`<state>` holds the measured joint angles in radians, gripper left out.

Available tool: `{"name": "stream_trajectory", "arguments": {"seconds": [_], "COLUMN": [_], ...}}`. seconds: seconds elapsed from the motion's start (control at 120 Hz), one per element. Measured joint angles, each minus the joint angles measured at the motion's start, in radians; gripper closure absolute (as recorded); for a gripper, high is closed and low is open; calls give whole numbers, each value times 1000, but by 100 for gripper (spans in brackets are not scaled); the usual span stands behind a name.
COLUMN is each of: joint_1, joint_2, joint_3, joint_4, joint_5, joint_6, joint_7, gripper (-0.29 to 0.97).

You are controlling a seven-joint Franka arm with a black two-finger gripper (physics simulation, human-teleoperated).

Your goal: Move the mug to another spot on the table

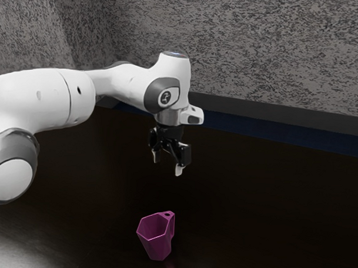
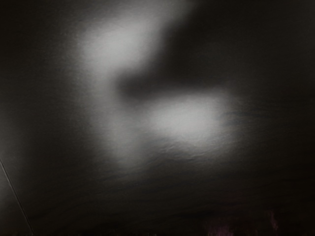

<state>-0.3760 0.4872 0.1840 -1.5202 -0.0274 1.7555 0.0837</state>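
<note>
Mug [image 1: 156, 236]: purple, faceted, upright on dark surface [image 1: 275, 201], below the end effector [image 1: 168, 162] and well apart from it.
End effector: black, fingers spread, gripping nothing.
Arm [image 1: 43, 109]: white; emblem [image 1: 165, 98] on the grey joint disc, unreadable.

arm [image 1: 43, 109]: white rounded shells | joints: grey bands, grey round cap [image 1: 165, 97] with white mark | gripper [image 1: 167, 162]: black, pale fingertips [image 1: 179, 169]
</note>
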Motion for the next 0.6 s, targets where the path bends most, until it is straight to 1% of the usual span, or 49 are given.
{"name": "stream_trajectory", "arguments": {"seconds": [0.175,0.292,0.442,0.6], "joint_1": [-19,-29,-46,-57], "joint_2": [-16,-23,-38,-75], "joint_3": [-24,-48,-66,-79], "joint_4": [-56,-95,-159,-243], "joint_5": [-89,-117,-119,-73], "joint_6": [-29,-40,-42,19], "joint_7": [36,37,34,47], "gripper": [0,0,0,0]}}
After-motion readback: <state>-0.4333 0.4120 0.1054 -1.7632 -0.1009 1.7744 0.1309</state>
